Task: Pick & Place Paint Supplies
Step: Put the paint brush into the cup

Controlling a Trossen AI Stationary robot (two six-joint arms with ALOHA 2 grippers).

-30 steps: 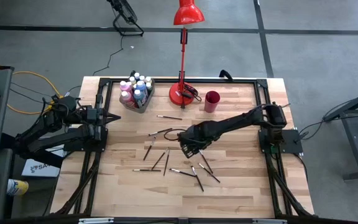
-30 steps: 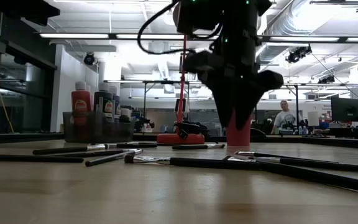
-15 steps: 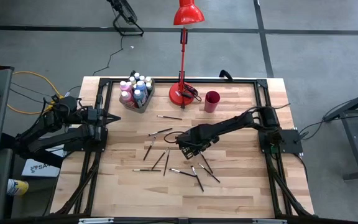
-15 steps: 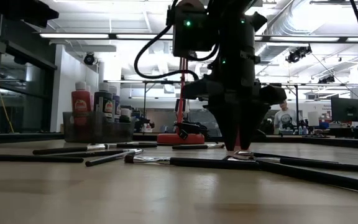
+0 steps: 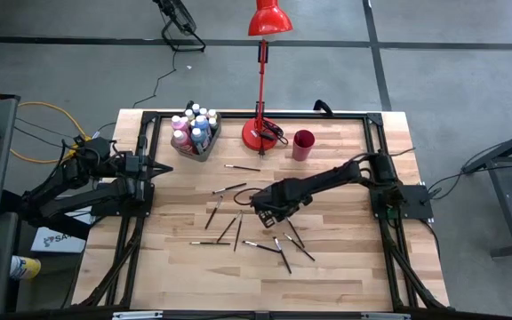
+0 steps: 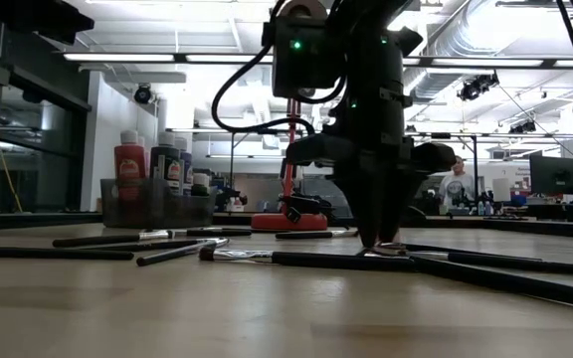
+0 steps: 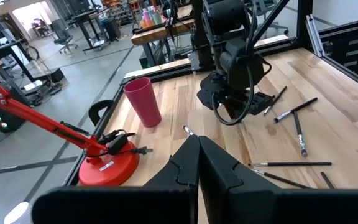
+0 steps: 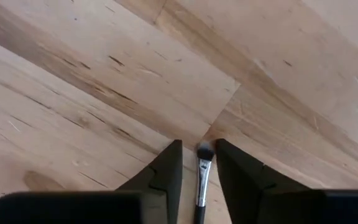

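Several thin dark-handled paintbrushes (image 5: 238,233) lie flat and scattered on the wooden table's middle. Small white-capped paint bottles (image 5: 192,129) stand in a translucent bin (image 6: 157,204) at the far left. My right gripper (image 5: 272,213) points straight down at the table top (image 6: 376,239). It is open only narrowly, with one finger on each side of a brush (image 8: 201,180) just behind its bristle tip (image 8: 204,151). A sliver of table shows on both sides of the brush. My left gripper (image 5: 154,167) waits shut at the table's left edge (image 7: 197,146).
A red desk lamp (image 5: 260,133) stands at the far middle, its base (image 7: 107,168) next to a dark red cup (image 5: 303,144). A black frame (image 5: 363,120) runs round the table. Bare wood lies toward the near edge (image 5: 256,289).
My right gripper has sunk from above the brushes down to the table top, still pointing down. Its fingers have drawn closer together around one brush. The brushes lie as before.
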